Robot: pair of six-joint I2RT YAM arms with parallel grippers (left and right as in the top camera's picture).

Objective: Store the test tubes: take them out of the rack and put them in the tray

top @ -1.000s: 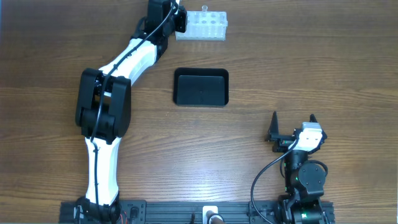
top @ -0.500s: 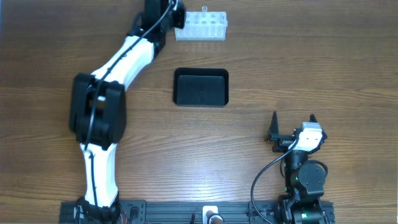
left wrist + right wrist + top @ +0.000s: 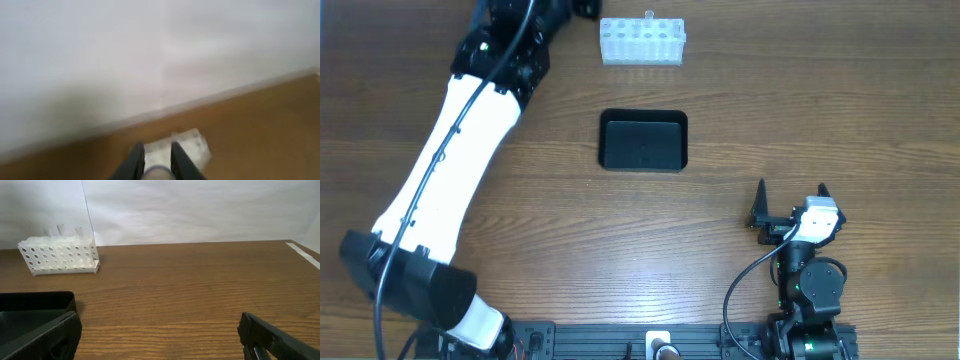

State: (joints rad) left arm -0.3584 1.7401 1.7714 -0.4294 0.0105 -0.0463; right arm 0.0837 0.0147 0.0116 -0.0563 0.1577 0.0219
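I am resting my right gripper [image 3: 792,187], jaws spread, at 4 o'clock from the tray [image 3: 643,117], the rack [image 3: 642,42] is standing at the tray's 12 o'clock, and my left gripper [image 3: 157,146] is clamping a test tube [image 3: 157,173] near the rack's 9 o'clock end.

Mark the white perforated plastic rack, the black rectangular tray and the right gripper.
white perforated plastic rack [image 3: 642,45]: top view, middle of its top face.
black rectangular tray [image 3: 643,142]: top view, bare floor.
right gripper [image 3: 792,190]: top view, midway between its open fingers.
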